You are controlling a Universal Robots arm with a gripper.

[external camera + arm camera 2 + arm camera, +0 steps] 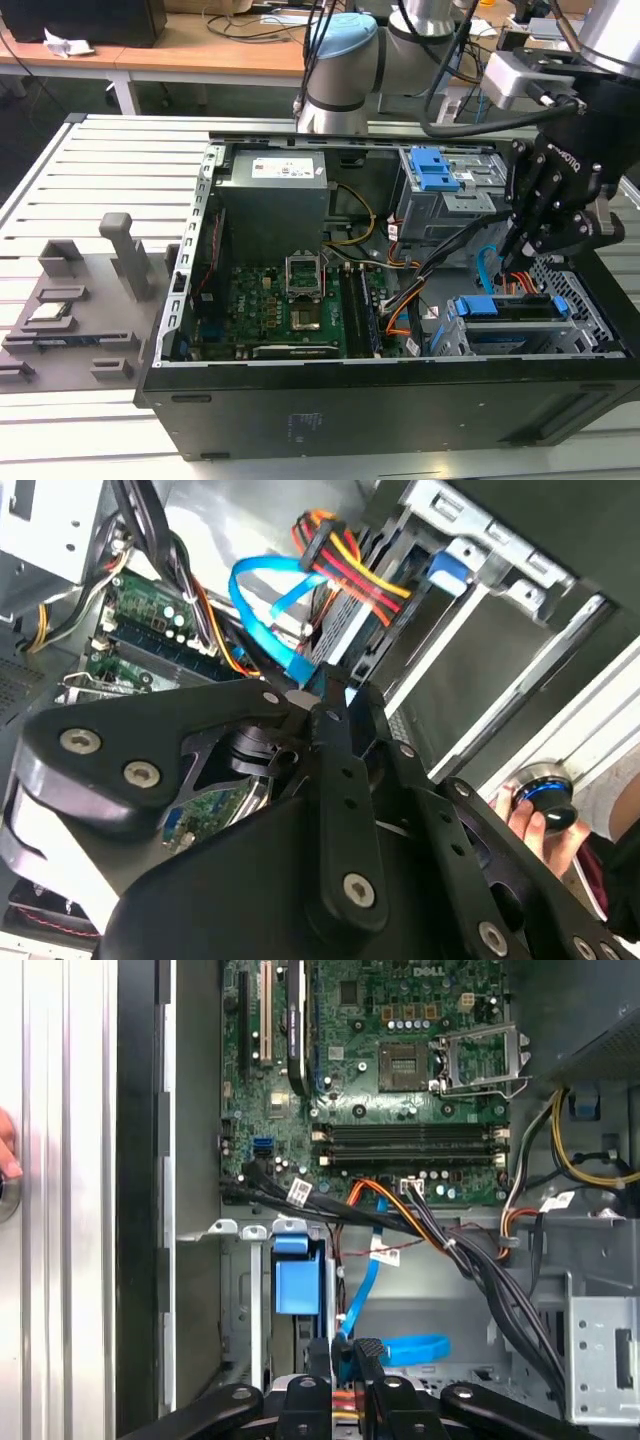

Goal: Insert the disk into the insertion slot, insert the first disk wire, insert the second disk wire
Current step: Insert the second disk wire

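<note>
The disk (505,308), in its bright blue carrier, lies inside the insertion slot (585,300), a low perforated silver cage at the case's front corner on the exterior view's right. My gripper (512,258) hangs just above the disk's rear end. In both wrist views the gripper (318,695) (345,1358) is shut on the connector end of a thin blue disk wire (262,605) (415,1348) that loops away from it. A red, yellow and orange disk wire (350,570) runs to the disk's end. The blue carrier (297,1282) sits between the slot's walls (245,1300).
A taller grey cage with a blue latch (435,170) stands behind the slot. Black cable bundles (480,1260) cross from the motherboard (400,1070) toward the drive area. The power supply (275,205) fills the back. A person's hand (530,820) rests on a knob outside the case.
</note>
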